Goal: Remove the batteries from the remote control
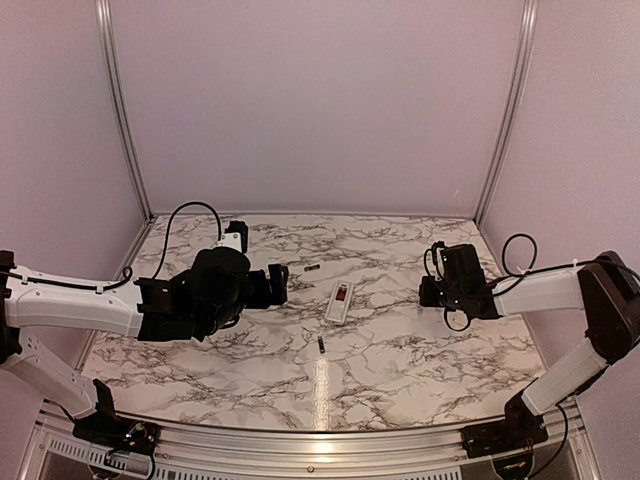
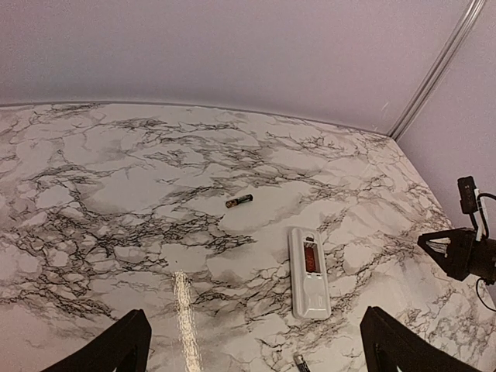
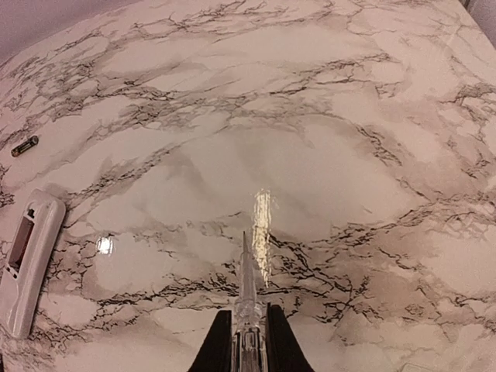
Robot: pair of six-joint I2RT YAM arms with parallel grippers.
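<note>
The white remote control (image 1: 340, 302) lies flat in the middle of the marble table with its reddish battery recess (image 2: 310, 256) facing up and empty. One dark battery (image 1: 313, 268) rests just beyond it, also in the left wrist view (image 2: 239, 201) and the right wrist view (image 3: 25, 145). A second battery (image 1: 321, 344) lies on the near side (image 2: 301, 362). My left gripper (image 1: 278, 285) hovers left of the remote, wide open, holding nothing (image 2: 256, 314). My right gripper (image 1: 432, 292) is off to the remote's right, shut on a thin clear pointed stick (image 3: 248, 287).
The marble tabletop (image 1: 400, 350) is enclosed by pale walls with aluminium corner posts (image 1: 505, 110). In the right wrist view the remote (image 3: 27, 260) sits at the left edge, well away from the stick's tip. A bright light glare streaks the table (image 3: 262, 225).
</note>
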